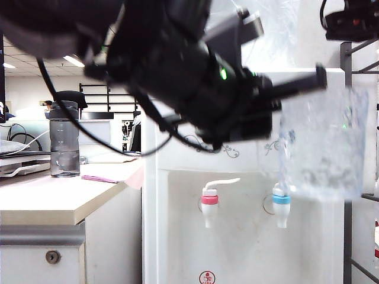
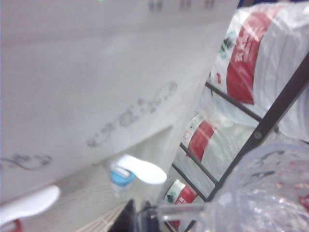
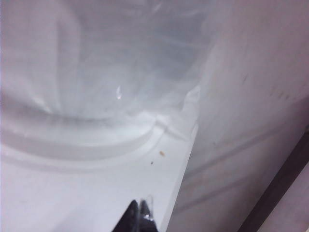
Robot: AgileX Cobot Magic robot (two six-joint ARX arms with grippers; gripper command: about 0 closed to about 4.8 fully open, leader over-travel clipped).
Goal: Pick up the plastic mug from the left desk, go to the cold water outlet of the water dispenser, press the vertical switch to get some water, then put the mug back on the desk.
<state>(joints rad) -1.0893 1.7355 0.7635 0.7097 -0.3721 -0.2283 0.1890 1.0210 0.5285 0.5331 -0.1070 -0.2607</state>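
My left gripper (image 1: 317, 80) reaches across in front of the water dispenser (image 1: 177, 236) and is shut on the thin handle (image 2: 186, 210) of the clear plastic mug (image 1: 323, 142). The mug hangs upright in the air and partly covers the cold water outlet (image 1: 281, 204), a white tap with a blue ring. In the left wrist view the left gripper (image 2: 139, 220) pinches the handle, the mug (image 2: 270, 193) is beside it, and the blue-ringed outlet (image 2: 120, 177) with its vertical switch (image 2: 142, 170) lies beyond. My right gripper (image 3: 137, 215) is shut and empty over the dispenser's white top.
The left desk (image 1: 47, 201) carries a smoky-grey bottle (image 1: 64, 139) and a pink slip (image 1: 98, 178). A red-ringed tap (image 1: 209, 207) sits left of the blue one. A dark metal rack (image 2: 270, 121) with packaged bottles stands right of the dispenser. The big clear water bottle (image 3: 96, 63) is on top.
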